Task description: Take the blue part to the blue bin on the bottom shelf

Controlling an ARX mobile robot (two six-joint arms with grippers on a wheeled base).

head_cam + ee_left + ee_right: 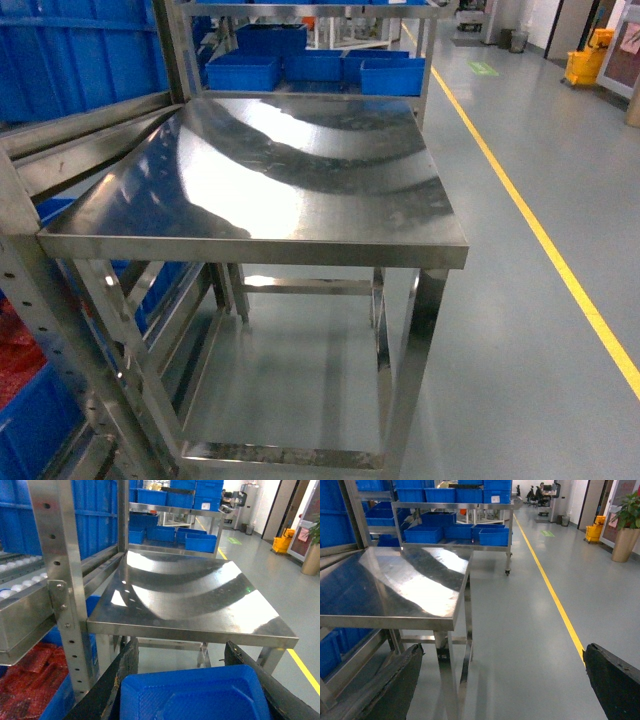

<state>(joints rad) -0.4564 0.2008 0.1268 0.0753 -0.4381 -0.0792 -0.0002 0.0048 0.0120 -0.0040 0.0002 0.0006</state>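
A blue part [195, 695], a rectangular plastic piece with a recessed textured face, fills the bottom of the left wrist view. My left gripper [182, 680] is shut on it, its dark fingers [122, 675] pressed against both sides. To the left stands the steel rack [62, 580] with white rollers [15, 587]. On its low level a blue bin [35, 425] holds red pieces [30, 670]; more blue bin walls [150, 290] show behind the uprights. My right gripper [502, 680] hangs open over bare floor. Neither gripper shows in the head view.
A plain steel table [300, 190] stands straight ahead, its front edge close to the left gripper. Behind it a steel cart [320, 95] carries several blue bins. A yellow floor line [540, 240] runs along the right, with grey floor beside it.
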